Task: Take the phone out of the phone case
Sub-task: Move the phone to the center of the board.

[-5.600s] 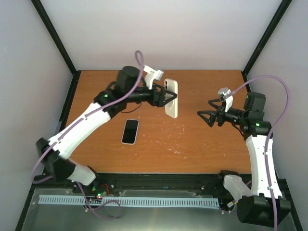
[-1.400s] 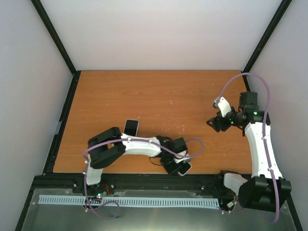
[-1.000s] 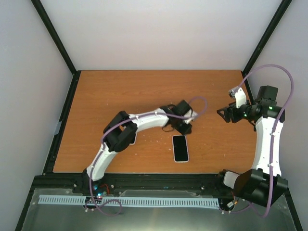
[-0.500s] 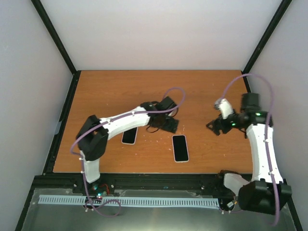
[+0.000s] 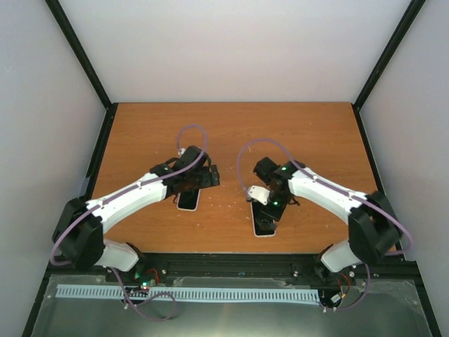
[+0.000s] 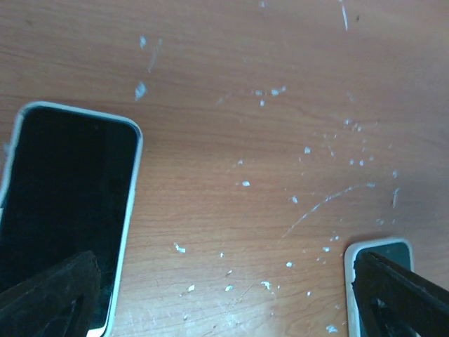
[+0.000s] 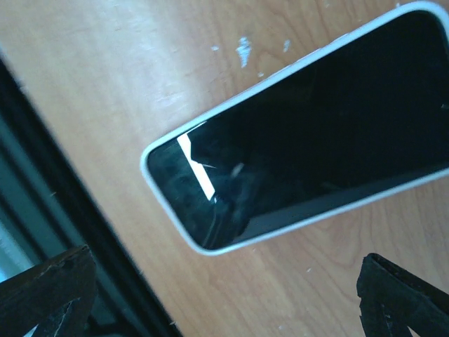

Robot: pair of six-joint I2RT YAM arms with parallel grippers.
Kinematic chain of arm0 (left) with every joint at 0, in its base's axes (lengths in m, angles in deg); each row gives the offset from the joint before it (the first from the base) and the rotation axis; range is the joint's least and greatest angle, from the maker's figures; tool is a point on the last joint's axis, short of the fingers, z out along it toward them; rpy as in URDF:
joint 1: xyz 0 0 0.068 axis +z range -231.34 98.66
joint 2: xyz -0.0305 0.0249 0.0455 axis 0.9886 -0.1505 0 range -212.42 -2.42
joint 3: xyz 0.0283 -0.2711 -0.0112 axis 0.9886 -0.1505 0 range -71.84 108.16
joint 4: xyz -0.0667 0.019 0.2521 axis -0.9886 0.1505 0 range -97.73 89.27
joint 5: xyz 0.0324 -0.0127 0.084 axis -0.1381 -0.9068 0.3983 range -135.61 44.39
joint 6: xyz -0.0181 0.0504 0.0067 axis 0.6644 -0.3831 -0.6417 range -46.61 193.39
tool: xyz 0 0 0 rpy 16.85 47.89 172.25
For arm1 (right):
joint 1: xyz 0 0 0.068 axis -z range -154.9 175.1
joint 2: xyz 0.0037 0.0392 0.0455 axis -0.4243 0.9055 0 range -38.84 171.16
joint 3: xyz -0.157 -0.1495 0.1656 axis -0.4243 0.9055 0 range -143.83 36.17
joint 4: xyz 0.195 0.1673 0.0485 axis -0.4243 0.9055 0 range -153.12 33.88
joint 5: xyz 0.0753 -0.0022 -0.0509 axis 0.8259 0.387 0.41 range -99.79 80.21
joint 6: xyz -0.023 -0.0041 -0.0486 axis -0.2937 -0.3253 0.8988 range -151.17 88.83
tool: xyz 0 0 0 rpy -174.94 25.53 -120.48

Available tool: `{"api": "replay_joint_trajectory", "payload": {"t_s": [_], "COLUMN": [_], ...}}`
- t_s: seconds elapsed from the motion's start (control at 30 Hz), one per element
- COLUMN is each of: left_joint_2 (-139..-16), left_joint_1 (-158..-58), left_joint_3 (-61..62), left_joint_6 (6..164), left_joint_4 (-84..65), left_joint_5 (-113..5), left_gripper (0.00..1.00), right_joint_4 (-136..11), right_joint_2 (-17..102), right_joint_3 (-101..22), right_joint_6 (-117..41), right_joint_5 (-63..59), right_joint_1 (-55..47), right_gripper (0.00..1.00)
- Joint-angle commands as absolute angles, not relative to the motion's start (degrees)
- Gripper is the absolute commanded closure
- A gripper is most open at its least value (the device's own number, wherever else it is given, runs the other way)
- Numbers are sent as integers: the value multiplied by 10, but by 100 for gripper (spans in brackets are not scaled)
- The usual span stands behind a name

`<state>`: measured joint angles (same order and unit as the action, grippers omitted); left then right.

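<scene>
Two dark-faced slabs with pale rims lie flat and apart on the wooden table [image 5: 140,140]. The left one [image 5: 187,202] [image 6: 66,210] looks like the phone. The right one [image 5: 265,226] [image 7: 316,126] shows a glossy, reflecting screen, like a second phone. My left gripper [image 5: 203,180] [image 6: 224,302] hovers open over bare wood between them, one finger over the phone's edge, the right phone's corner [image 6: 379,247] by the other. My right gripper [image 5: 272,202] [image 7: 224,295] hangs open just above the right phone's near end, holding nothing.
The table's black front rail [image 7: 70,225] runs close to the right phone's near end. White flecks and scratches [image 6: 309,203] mark the wood between the two slabs. Purple cables loop above both arms. Walls enclose the table at the back and sides.
The left gripper has opened and drawn back left towards the phone. The right arm has swung in from the right side and now hangs low over the right phone, jaws still wide open.
</scene>
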<state>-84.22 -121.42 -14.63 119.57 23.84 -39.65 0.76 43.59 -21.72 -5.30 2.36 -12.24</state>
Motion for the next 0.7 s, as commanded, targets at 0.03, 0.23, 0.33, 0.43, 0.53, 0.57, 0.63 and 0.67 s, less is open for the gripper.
{"api": "replay_joint_trajectory", "payload": {"t_s": [0.03, 0.23, 0.33, 0.43, 0.53, 0.57, 0.63, 0.67], "left_joint_2": [-792, -763, -741, -733, -736, -739, -745, -747], "left_joint_1": [-1200, -1199, -1199, -1199, -1199, -1199, -1199, -1199], "left_joint_3": [-172, -177, -182, -182, -178, -177, -175, -174], "left_joint_6": [1243, 1261, 1258, 1247, 1236, 1233, 1228, 1226], "left_joint_4": [192, 198, 195, 196, 198, 197, 191, 187], "left_joint_5": [-351, -314, -300, -291, -286, -285, -286, -288], "left_gripper": [0, 0, 0, 1, 0, 1, 0, 0], "right_joint_4": [-72, -139, -151, -161, -173, -178, -186, -190], "right_joint_2": [503, 595, 629, 642, 627, 616, 589, 576], "right_joint_3": [-266, -294, -293, -281, -247, -232, -202, -190], "right_joint_6": [-127, -155, -157, -150, -136, -132, -123, -114], "right_joint_5": [-89, -149, -166, -208, -264, -285, -306, -313], "right_joint_1": [-170, -231, -253, -259, -258, -255, -239, -224], "right_gripper": [0, 0, 0, 0, 0, 0, 0, 0]}}
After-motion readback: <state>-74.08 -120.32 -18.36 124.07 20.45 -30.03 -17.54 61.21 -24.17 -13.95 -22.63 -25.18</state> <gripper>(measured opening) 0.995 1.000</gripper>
